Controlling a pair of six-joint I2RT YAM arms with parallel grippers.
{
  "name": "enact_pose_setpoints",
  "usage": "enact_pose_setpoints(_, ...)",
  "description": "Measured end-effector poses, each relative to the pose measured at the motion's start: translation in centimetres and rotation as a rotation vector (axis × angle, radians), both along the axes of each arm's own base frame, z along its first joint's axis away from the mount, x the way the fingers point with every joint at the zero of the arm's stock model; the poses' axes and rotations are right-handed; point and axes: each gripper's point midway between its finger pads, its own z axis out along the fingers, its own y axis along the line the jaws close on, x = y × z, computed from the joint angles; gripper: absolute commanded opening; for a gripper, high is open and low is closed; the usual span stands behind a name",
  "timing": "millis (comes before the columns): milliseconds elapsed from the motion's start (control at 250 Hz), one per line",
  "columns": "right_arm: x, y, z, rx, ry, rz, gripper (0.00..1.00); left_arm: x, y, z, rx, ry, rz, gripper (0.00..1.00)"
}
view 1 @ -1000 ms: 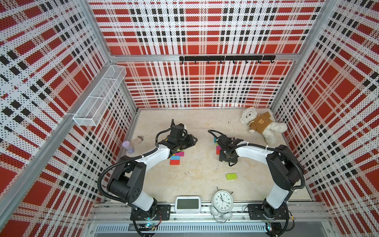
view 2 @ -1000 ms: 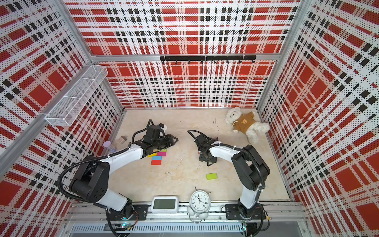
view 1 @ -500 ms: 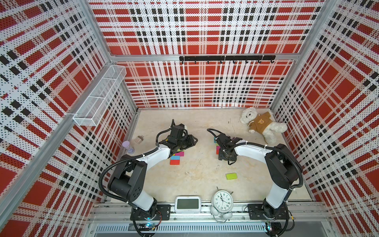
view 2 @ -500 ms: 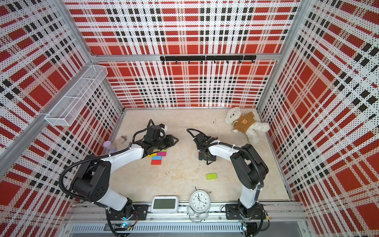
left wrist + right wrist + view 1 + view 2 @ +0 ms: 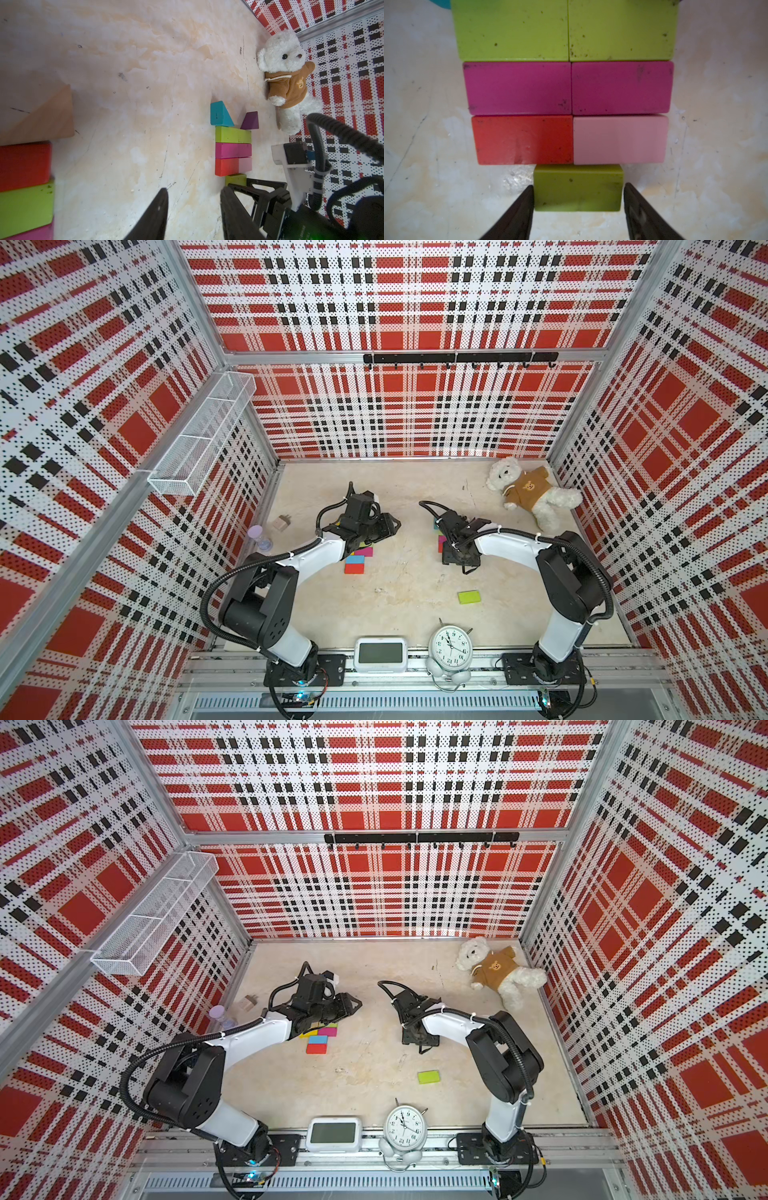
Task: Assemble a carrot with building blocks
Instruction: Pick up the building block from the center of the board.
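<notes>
**Booth:** Quick update from the floor. Where's your right side?

**Me:** My right end effector (image 5: 579,185) is down low over the beige marbled counter (image 5: 425,187). Its fingers (image 5: 517,214) are spread just wider than a small olive-lime wooden brick (image 5: 578,193). One finger sits right at the brick's side, and a sliver of counter shows at the other. The brick lies flat on the counter.

**Booth:** And what's it up against?

**Me:** Its far long edge touches a row made of a red-orange flat brick (image 5: 523,139) and a pale pink flat brick (image 5: 620,139), centred on their seam. Beyond them come two magenta bricks (image 5: 519,89), then two lime green bricks (image 5: 512,31), all rows flush. From my left wrist I also see a teal triangular wedge (image 5: 219,114) and a purple triangular wedge (image 5: 250,121). They sit against the lime row's far edge, one at each end.

**Booth:** Left side?

**Me:** My left end effector (image 5: 195,189) is spread, with only bare counter between its fingers. That arm reaches across a second cluster, where a loose red-orange brick (image 5: 354,568) touches a sky-blue brick (image 5: 355,559). A plain wooden wedge (image 5: 47,116) is at the cluster's far end. A lone lime brick (image 5: 469,597) lies nearer the front, well apart from both groups. A white teddy bear in a brown hoodie (image 5: 528,493) lies in the far right corner.
</notes>
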Motion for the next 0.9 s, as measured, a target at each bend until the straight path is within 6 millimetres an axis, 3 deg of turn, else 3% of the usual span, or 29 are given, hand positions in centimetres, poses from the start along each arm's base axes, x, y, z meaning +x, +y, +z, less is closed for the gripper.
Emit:
enact_pose_setpoints(308, -0.4, -0.2, 0.8, -0.005, 0.003, 0.005, 0.73, 0.0, -0.1, 0.0, -0.002, 0.002, -0.001, 0.45)
enact_pose_setpoints(476, -1.4, 0.0, 4.9, 0.044, -0.058, 0.018, 0.73, 0.0, -0.1, 0.0, -0.002, 0.001, 0.000, 0.45)
enact_pose_setpoints(612, -3.8, -0.1, 7.7, 0.099, -0.106, 0.052, 0.73, 0.0, 0.0, 0.3, -0.003, -0.006, 0.002, 0.45)
enact_pose_setpoints(704, -6.5, -0.2, 7.0, 0.093, -0.080, 0.096, 0.75, 0.0, 0.0, 0.7, -0.007, -0.016, 0.002, 0.45)
enact_pose_setpoints(900, -12.3, -1.6, 2.7, -0.023, 0.060, 0.174, 0.78, -0.2, -0.3, 1.4, -0.010, -0.033, -0.002, 0.46)
